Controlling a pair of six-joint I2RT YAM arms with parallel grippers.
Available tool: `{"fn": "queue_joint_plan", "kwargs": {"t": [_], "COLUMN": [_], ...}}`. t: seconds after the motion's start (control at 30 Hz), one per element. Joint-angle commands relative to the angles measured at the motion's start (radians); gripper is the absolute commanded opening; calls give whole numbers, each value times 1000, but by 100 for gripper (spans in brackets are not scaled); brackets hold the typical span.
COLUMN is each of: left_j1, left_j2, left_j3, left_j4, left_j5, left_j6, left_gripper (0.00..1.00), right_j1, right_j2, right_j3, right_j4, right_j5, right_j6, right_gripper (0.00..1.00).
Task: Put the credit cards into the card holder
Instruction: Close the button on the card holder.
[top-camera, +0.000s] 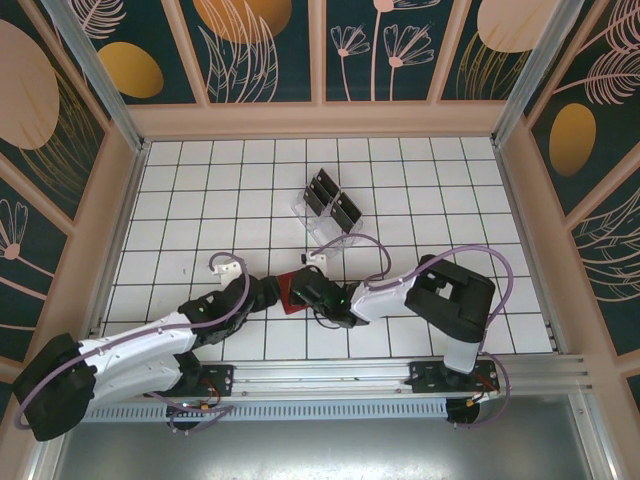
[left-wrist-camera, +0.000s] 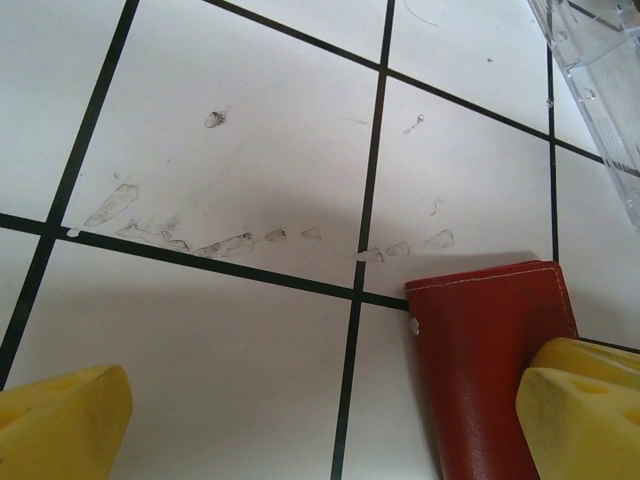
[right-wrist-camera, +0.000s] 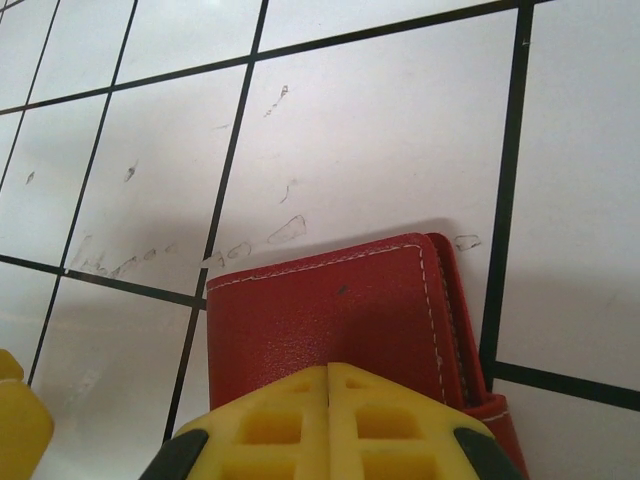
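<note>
Closest to the lens in the right wrist view, the right gripper (right-wrist-camera: 328, 405) has its yellow fingertips pressed together with only a seam between them. It sits at the near edge of the red card holder (right-wrist-camera: 330, 305), which lies folded flat on the tiled table (right-wrist-camera: 380, 120); whether a thin flap is nipped there I cannot tell. The holder's stitched, layered edge at the right looks like the place to pry it open. In the left wrist view, the left gripper (left-wrist-camera: 320, 410) is spread wide, with one finger overlapping a corner of the card holder and the other well apart over bare tile. A clear rack (left-wrist-camera: 600, 90) sits at the upper right. From above, both grippers meet at the card holder near the front of the table, while the credit cards (top-camera: 330, 203) stand in the rack farther back. I judge the holder light, soft and floppy, needing one side pinned. The cards look stiff, thin and slick, best pinched by their exposed top edges.
</note>
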Motion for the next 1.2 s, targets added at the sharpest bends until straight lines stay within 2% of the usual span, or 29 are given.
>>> {"fn": "queue_joint_plan", "kwargs": {"t": [0.0, 0.27, 0.47, 0.77, 0.83, 1.03, 1.17], "left_j1": [7, 12, 28, 56, 79, 174, 220], "left_j2": [22, 92, 173, 199, 199, 181, 186], "left_j3": [34, 67, 79, 105, 117, 174, 234], "left_j4": [1, 9, 45, 59, 55, 39, 22], "left_j5": [3, 8, 28, 35, 40, 47, 29], "left_j6": [-11, 9, 28, 65, 80, 142, 185], "left_gripper": [98, 98, 98, 98, 99, 99, 99], "right_j1": [71, 126, 149, 127, 113, 61, 8], "right_j2": [138, 228, 281, 210, 193, 114, 77], "right_j3": [-54, -47, -52, -13, 14, 95, 183], "right_j4": [-277, -307, -294, -324, -342, -339, -324], "right_j5": [-12, 33, 9, 19, 26, 35, 3], "right_j6": [9, 48, 67, 11, -18, -127, -217], "right_gripper": [0, 0, 0, 0, 4, 31, 41]}}
